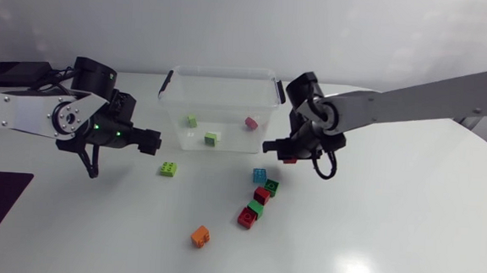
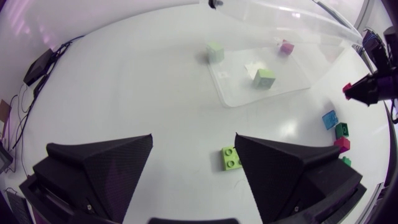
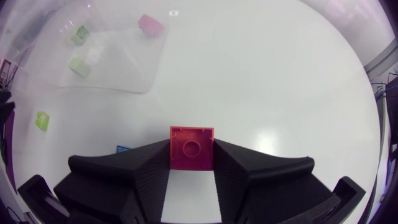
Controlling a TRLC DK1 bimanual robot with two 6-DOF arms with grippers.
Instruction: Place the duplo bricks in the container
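Clear plastic container [image 1: 222, 71] holds green brick [image 1: 191, 121], second green brick [image 1: 212, 138], pink brick [image 1: 251, 122]. Just beside container, right gripper [image 3: 191, 152] pinches red brick [image 3: 191, 144]; left gripper [image 2: 194, 140], opposite side, spread.

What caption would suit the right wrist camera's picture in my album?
The right gripper shut on a red brick, with the clear container ahead across the white table.

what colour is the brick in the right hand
Red; the duplo brick shows best in the right wrist view.
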